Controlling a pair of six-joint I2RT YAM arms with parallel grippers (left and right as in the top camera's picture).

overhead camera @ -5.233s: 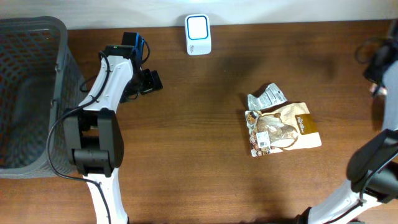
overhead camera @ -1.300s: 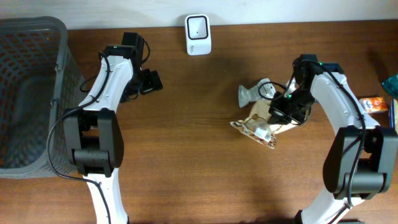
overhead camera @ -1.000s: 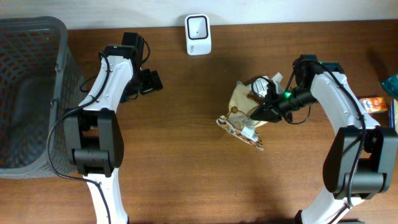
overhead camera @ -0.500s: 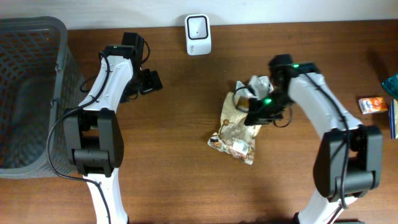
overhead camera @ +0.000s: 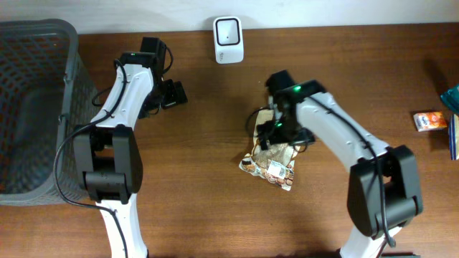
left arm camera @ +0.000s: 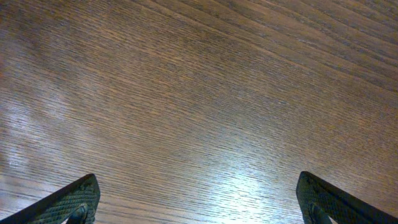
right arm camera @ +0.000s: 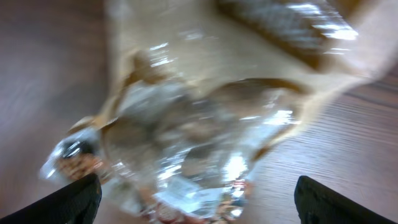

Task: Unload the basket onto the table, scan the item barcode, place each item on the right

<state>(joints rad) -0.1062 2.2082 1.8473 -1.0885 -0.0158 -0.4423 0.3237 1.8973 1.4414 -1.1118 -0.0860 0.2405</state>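
The item is a tan snack bag [overhead camera: 271, 166] with a clear window and a white label, lying crumpled on the wooden table near the middle. My right gripper [overhead camera: 275, 135] hovers over the bag's upper end. In the right wrist view the bag [right arm camera: 186, 124] fills the frame, blurred, and my right gripper [right arm camera: 199, 202] stands open with its fingertips [right arm camera: 68, 199] far apart on either side. The white scanner [overhead camera: 228, 30] stands at the table's back edge. My left gripper [overhead camera: 174, 93] is open over bare wood [left arm camera: 199, 93] at the back left.
A grey mesh basket [overhead camera: 29, 107] takes up the left edge. A small orange box [overhead camera: 429, 120] and a teal object [overhead camera: 452, 97] sit at the far right. Bare wood lies between the bag and the scanner.
My right arm swept the bag leftward from the right side toward the table's middle, then its jaws opened and the bag settled on the wood. The left arm has not moved.
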